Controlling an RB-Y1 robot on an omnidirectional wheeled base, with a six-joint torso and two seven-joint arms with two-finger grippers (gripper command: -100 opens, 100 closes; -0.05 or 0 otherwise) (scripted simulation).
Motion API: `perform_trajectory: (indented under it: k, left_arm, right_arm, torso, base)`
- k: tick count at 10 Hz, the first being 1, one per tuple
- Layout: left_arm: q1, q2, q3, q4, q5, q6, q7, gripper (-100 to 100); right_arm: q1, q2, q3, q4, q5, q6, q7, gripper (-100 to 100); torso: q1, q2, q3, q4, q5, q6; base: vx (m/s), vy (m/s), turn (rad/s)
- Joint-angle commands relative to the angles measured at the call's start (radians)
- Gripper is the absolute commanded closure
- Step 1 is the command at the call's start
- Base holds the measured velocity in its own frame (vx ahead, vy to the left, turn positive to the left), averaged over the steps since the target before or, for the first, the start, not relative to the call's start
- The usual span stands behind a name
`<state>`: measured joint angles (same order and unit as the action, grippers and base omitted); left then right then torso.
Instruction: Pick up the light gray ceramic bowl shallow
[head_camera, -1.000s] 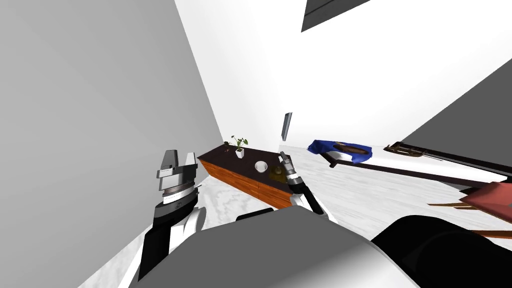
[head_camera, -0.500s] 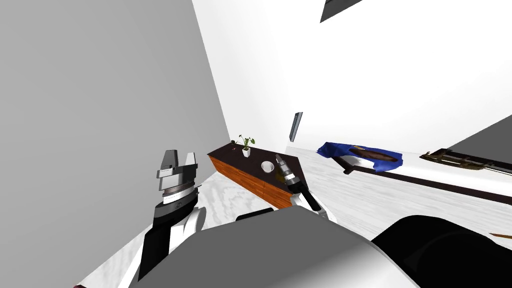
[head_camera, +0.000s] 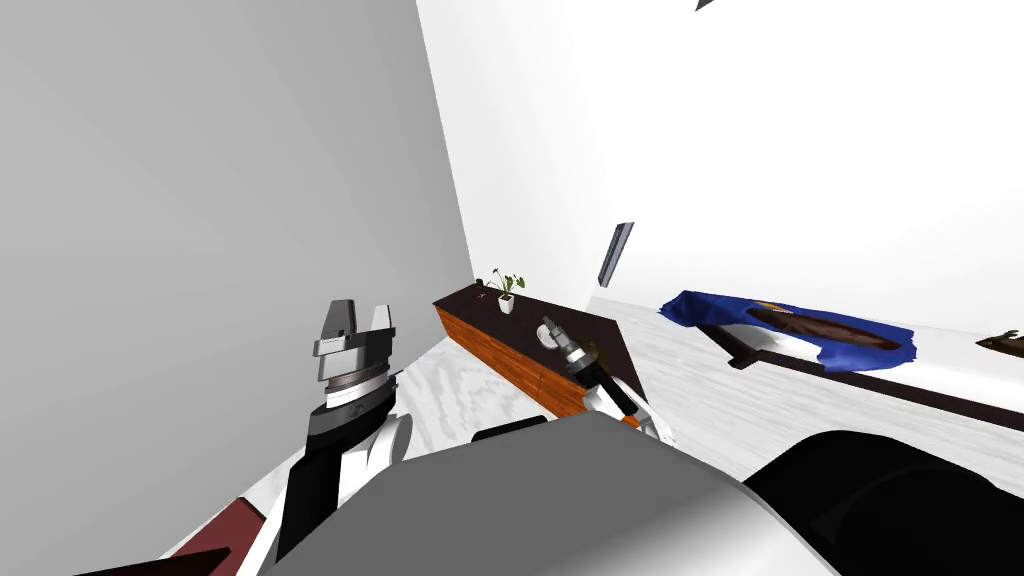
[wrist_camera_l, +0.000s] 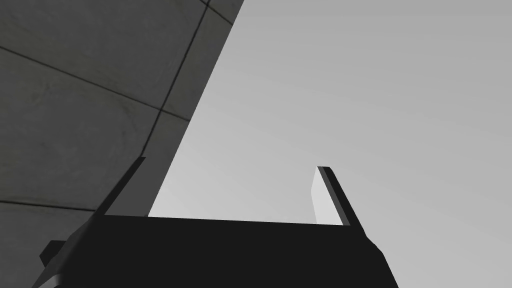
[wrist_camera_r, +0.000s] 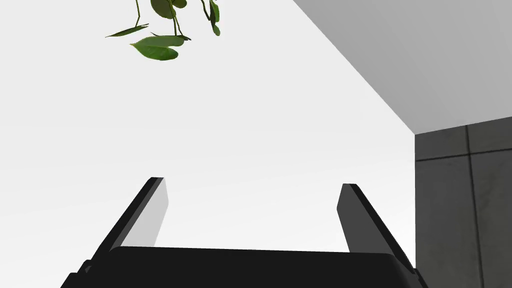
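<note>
Black-and-white left arm (head_camera: 318, 480) carries a grey end effector (head_camera: 362, 310) above a ringed collar.

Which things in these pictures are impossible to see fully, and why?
1. Bowl, head view: mostly behind the right gripper; contact cannot be judged.
2. Plant, right wrist view: leaves only, the rest cut off by the edge.
3. Brown object, head view: cut off at the edge; unidentifiable.

The surface (head_camera: 495, 350) has reddish, grainy wood fronts and a dark matt top. The floor (head_camera: 445, 390) looks like smooth pale wood with grey grain. That blue cover (head_camera: 700, 308) is clearly rumpled cloth. The bowl (head_camera: 543, 340) looks smooth, plain white.
</note>
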<state>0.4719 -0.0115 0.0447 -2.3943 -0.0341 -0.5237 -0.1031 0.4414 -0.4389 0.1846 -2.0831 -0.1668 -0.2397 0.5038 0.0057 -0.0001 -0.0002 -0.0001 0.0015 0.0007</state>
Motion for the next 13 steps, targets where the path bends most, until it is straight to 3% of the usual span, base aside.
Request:
perform_trajectory:
  k: [1,3,5,6,8,9,11,12,13]
  left_arm:
    - [0.000,0.000,0.000,0.000,0.000,0.000,0.000,0]
    - [0.000,0.000,0.000,0.000,0.000,0.000,0.000,0]
    - [0.000,0.000,0.000,0.000,0.000,0.000,0.000,0]
    - [0.000,0.000,0.000,0.000,0.000,0.000,0.000,0]
    - [0.000,0.000,0.000,0.000,0.000,0.000,0.000,0]
    - [0.000,0.000,0.000,0.000,0.000,0.000,0.000,0]
    - [0.000,0.000,0.000,0.000,0.000,0.000,0.000,0]
    - [0.000,0.000,0.000,0.000,0.000,0.000,0.000,0]
    - [0.000,0.000,0.000,0.000,0.000,0.000,0.000,0]
  right_arm:
    - [-0.011,-0.041,0.021,0.026,-0.004,0.024,0.050,-100]
    - [-0.019,-0.075,0.039,0.044,-0.007,0.049,0.093,-100]
    - [-0.035,-0.144,0.076,0.083,-0.012,0.103,0.156,-100]
    - [-0.035,-0.146,0.076,0.083,-0.012,0.103,0.172,-100]
    - [-0.050,-0.205,0.116,0.125,-0.014,0.160,0.240,-100]
    - [-0.050,-0.217,0.116,0.125,-0.014,0.160,0.247,-100]
    - [-0.063,-0.289,0.158,0.171,-0.014,0.218,0.306,-100]
    - [-0.063,-0.289,0.158,0.171,-0.014,0.218,0.317,-100]
    - [-0.069,-0.324,0.179,0.195,-0.012,0.248,0.350,-100]
  torso:
    - [0.000,0.000,0.000,0.000,0.000,0.000]
    - [0.002,-0.001,0.000,0.000,0.000,-0.001]
    - [-0.001,-0.001,0.000,0.000,0.000,0.000]
    - [-0.001,-0.002,-0.001,0.000,0.000,0.000]
    - [-0.002,-0.001,0.000,0.000,-0.001,0.000]
    - [-0.001,-0.002,-0.001,0.000,0.000,0.000]
    - [-0.003,-0.001,0.000,0.000,-0.001,0.000]
    - [-0.003,-0.002,-0.001,0.000,-0.001,0.000]
    - [-0.003,-0.001,-0.001,0.000,-0.001,0.000]
  base:
    - [0.021,0.083,0.159]
    - [0.039,0.101,0.202]
    - [0.057,0.073,0.204]
    - [0.045,0.049,0.070]
    - [0.062,0.068,0.175]
    - [0.055,0.052,0.068]
    - [0.056,0.039,0.143]
    - [0.063,0.029,0.073]
    - [0.066,0.028,0.093]
